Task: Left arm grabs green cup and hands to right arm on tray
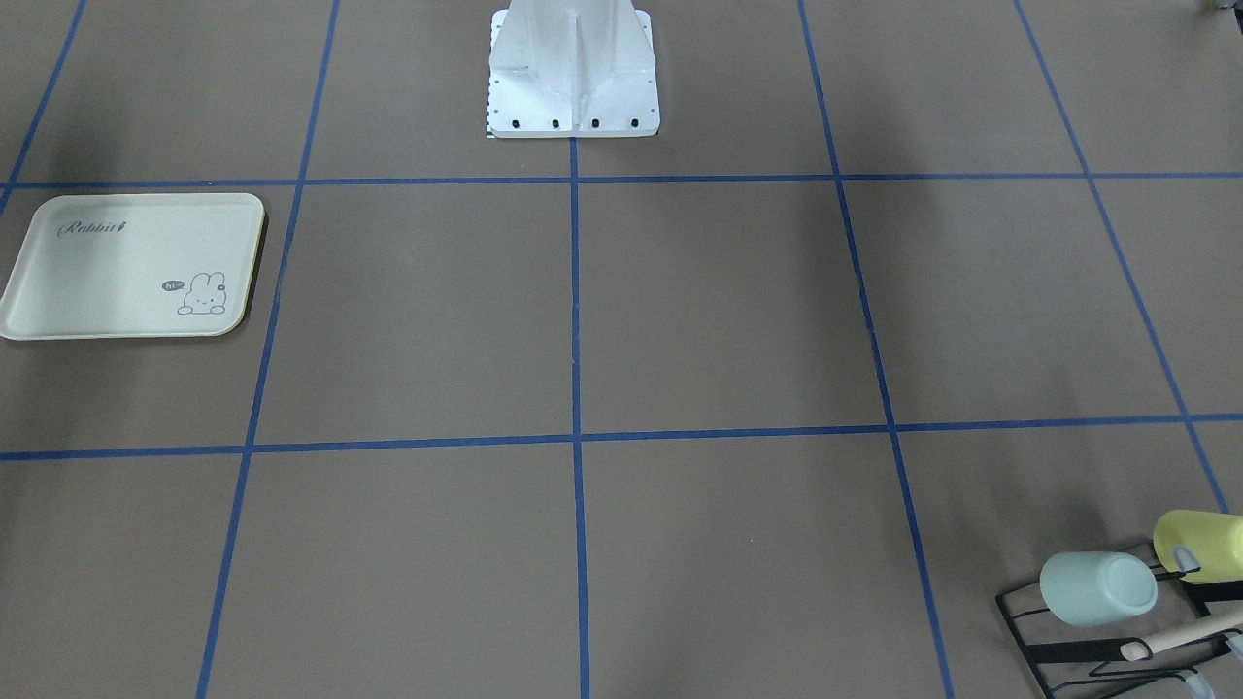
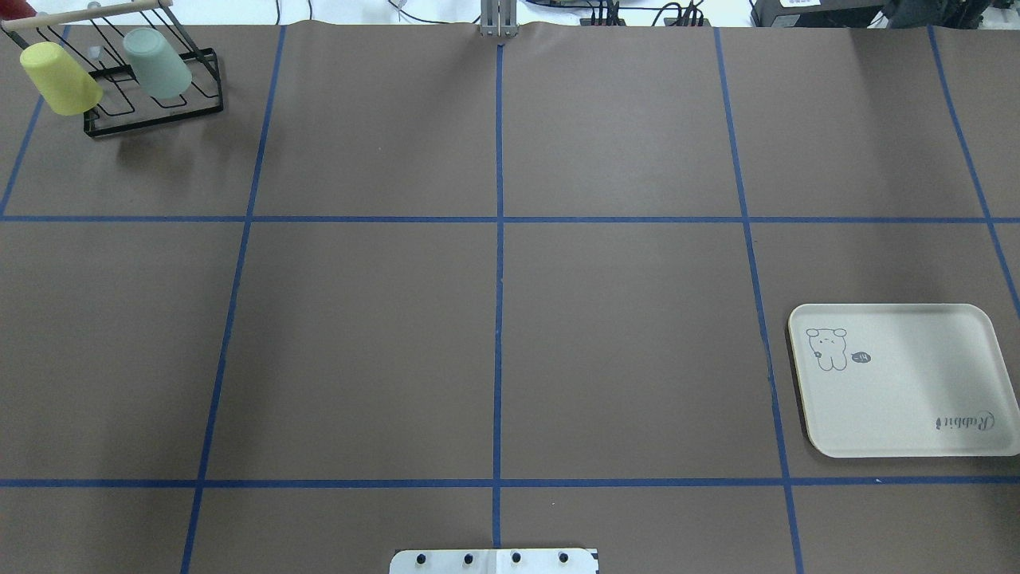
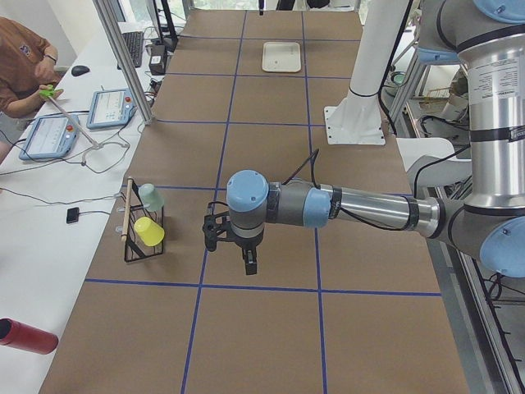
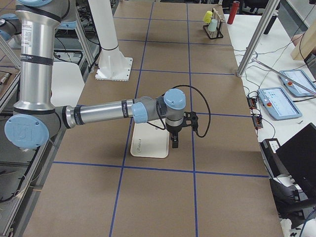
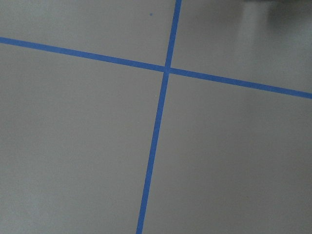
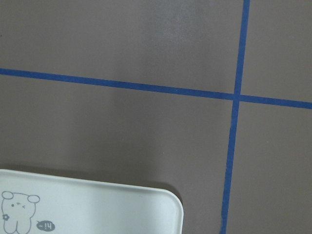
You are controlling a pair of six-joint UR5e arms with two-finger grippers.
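Observation:
The green cup [image 2: 157, 64] hangs upside down on a black wire rack [image 2: 151, 119] at the far left corner, next to a yellow cup [image 2: 60, 77]; it also shows in the front view [image 1: 1097, 587]. The cream tray [image 2: 900, 399] lies empty at the right. The left gripper [image 3: 248, 261] shows only in the left side view, hovering above the table apart from the rack; it is open. The right gripper [image 4: 175, 143] shows only in the right side view, above the tray's [image 4: 148, 145] far edge; it is open.
The robot's white base [image 1: 573, 78] stands at the middle of the near edge. A wooden bar [image 2: 88, 12] tops the rack. A red bottle [image 3: 25, 336] stands on the side bench. An operator [image 3: 20, 66] sits beyond the table's far side with tablets.

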